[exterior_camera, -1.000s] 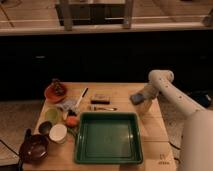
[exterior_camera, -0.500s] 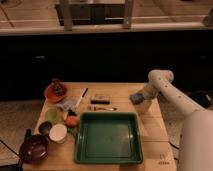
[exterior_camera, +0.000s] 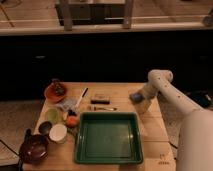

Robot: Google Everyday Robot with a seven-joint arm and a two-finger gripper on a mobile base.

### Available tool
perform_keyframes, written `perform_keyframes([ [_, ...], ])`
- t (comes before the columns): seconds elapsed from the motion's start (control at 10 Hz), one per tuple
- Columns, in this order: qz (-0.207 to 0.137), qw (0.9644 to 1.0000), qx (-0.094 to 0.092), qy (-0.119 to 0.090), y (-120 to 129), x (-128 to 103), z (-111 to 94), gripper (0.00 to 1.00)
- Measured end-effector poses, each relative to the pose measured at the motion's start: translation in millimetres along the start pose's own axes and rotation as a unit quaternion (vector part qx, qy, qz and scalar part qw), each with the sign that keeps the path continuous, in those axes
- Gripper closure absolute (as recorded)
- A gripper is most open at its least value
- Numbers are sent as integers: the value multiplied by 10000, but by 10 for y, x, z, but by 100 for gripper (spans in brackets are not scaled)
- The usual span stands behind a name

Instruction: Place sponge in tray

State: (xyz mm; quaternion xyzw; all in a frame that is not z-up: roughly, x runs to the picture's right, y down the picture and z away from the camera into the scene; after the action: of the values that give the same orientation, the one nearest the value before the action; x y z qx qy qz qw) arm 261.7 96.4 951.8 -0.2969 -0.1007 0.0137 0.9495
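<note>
Claw (exterior_camera: pixel 141 101) is stationed over the right side of the worktop (exterior_camera: pixel 152 147), jaws wide, nothing judged gripped. Sponge (exterior_camera: pixel 134 96) is seen at the claw tip, on its left. Tray (exterior_camera: pixel 108 160) lies left of the claw and nearer the camera. Sponge should be straddled squarely, closed on gently, and lifted clear of the rim.

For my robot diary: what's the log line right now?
gripper: by sponge, right side of table | tray: empty | sponge in tray: not yet

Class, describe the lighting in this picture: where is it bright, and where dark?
Camera view: warm light falls on the table and tray; a dark band lies behind them; the pincer, at the table's right edge by the sponge, shows pale against the wood.
</note>
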Motion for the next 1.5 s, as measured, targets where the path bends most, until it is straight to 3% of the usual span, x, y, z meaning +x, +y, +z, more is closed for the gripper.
perform_keyframes([
  [0.5, 37, 10000, 22, -19, -15, -2, 26, 22],
  [0.7, 58, 10000, 35, -21, -17, 5, 34, 31],
  [0.9, 71, 10000, 39, -31, -17, 7, 36, 30],
  [1.1, 70, 10000, 59, -31, -26, 7, 26, 44],
  [1.2, 69, 9999, 63, -38, -32, -1, 9, 59],
  [1.5, 51, 10000, 43, -45, -28, -25, -7, 80],
])
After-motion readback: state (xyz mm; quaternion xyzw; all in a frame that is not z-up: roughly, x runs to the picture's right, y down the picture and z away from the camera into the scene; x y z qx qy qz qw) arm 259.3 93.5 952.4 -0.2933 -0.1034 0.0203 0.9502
